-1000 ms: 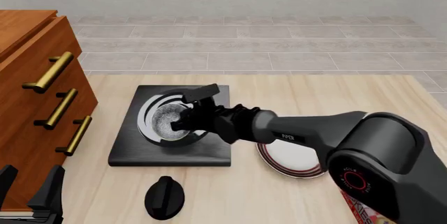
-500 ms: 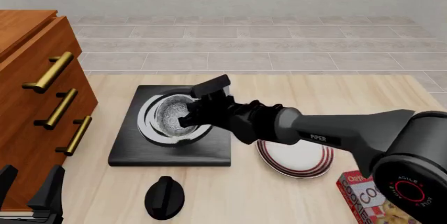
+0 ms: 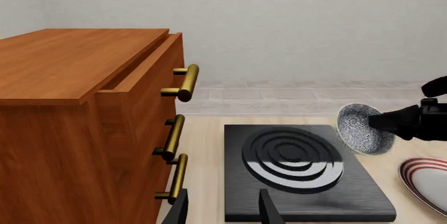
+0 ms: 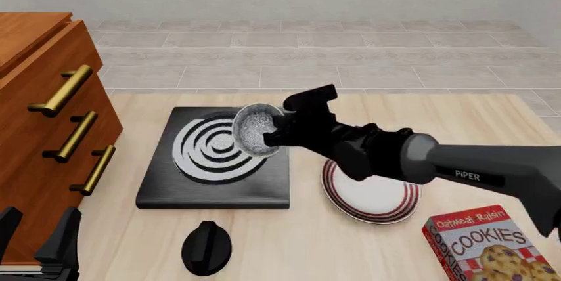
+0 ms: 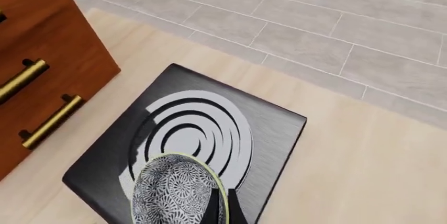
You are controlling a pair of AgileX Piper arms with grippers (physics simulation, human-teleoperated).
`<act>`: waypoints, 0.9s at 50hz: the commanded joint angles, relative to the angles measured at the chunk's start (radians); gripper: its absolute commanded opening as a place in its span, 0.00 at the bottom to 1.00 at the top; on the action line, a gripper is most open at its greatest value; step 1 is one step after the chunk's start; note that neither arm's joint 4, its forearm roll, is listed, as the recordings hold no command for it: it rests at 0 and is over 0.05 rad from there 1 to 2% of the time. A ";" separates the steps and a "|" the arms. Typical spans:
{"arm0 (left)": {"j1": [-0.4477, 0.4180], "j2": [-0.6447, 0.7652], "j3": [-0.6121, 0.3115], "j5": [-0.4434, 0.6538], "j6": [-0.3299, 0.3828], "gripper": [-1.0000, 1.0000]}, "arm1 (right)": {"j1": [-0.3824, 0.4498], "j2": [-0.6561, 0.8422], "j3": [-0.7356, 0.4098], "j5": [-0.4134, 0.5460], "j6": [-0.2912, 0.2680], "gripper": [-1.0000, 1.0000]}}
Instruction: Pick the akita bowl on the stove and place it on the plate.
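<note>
Pale grey floor tiles run behind a light wooden table [image 4: 456,117], with a brown drawer cabinet [image 4: 44,117] carrying 3 brass handles standing at its left end. On the table beside the cabinet lies the stove [image 4: 210,182], a flat black slab whose silver-grey burner rings are fully exposed. The right gripper [image 4: 282,125] reaches in from the right and is clamped on the rim of the akita bowl [image 4: 254,130], holding it in the air above the right part of the stove, clear of the rings and tipped so that its speckled inside faces toward the cabinet. In the right wrist view the bowl [image 5: 176,195] sits just in front of the 2 finger tips, over the slab's edge. The plate [image 4: 372,195], white with dark red rings, rests on the table just right of the stove, partly hidden under the right arm. A black knob [image 4: 207,247] lies near the stove's front edge, and a cookie box [image 4: 491,245] stands at the front right. The left gripper [image 3: 222,208] hangs low beside the cabinet, its fingers spread apart around nothing.
</note>
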 commanded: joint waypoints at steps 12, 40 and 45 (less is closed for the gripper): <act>0.000 0.000 0.000 0.000 0.000 1.00 | -0.172 -0.188 0.179 -0.023 -0.022 0.00; 0.000 0.000 0.000 0.000 0.000 1.00 | -0.380 -0.316 0.367 -0.041 -0.079 0.00; 0.000 0.000 0.000 0.000 0.000 1.00 | -0.403 -0.312 0.404 -0.061 -0.087 0.00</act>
